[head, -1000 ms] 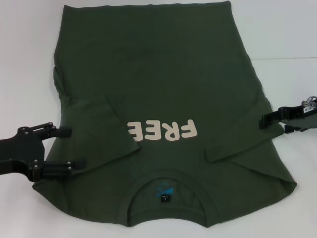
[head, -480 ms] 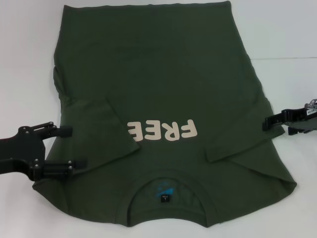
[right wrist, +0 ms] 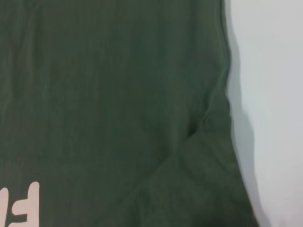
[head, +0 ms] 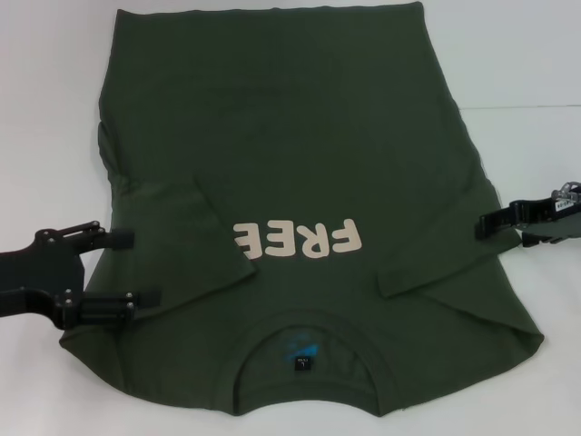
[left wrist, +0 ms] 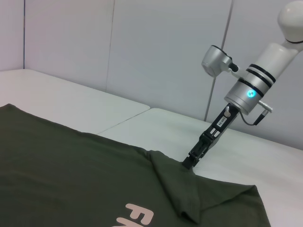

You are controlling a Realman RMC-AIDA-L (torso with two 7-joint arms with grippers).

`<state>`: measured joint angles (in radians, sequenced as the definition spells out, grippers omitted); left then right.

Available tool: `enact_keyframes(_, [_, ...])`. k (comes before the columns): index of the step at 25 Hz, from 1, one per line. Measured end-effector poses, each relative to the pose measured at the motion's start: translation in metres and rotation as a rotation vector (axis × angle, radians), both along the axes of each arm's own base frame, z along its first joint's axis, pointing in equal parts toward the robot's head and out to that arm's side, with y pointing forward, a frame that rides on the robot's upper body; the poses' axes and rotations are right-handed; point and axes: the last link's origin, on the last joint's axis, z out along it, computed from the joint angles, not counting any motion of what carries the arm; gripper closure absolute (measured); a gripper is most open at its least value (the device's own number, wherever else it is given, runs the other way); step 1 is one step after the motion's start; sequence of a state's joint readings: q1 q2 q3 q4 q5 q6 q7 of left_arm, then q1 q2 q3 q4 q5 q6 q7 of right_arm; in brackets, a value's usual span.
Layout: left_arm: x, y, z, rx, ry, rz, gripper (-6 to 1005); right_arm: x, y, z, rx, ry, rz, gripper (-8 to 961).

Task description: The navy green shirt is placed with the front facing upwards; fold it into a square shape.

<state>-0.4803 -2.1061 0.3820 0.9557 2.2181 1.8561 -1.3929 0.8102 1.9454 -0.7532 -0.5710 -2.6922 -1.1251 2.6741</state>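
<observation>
Robot lab bench, bare white tabletop (head: 536, 54), plain white wall panels (left wrist: 156, 52)

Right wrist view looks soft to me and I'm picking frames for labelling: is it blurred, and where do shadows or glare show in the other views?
Right wrist view: the navy green shirt is soft and low in detail, with a faint shadow along its edge on the table. Head view: even light, table nearly washed out. Left wrist view: sharp, with a lit ring on the right arm.

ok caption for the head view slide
Navy green shirt lies face up, sleeves folded in, left gripper open at one side, right gripper at the other.
</observation>
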Motion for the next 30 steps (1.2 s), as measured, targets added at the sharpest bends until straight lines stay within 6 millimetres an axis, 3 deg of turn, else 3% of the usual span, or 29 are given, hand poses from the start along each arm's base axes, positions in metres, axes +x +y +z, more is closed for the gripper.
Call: enact_keyframes(30, [-0.001,-0.001,0.000,0.002,0.000,0.002,62,-0.024,0.010,-0.013,0.022,0.073,0.038,86])
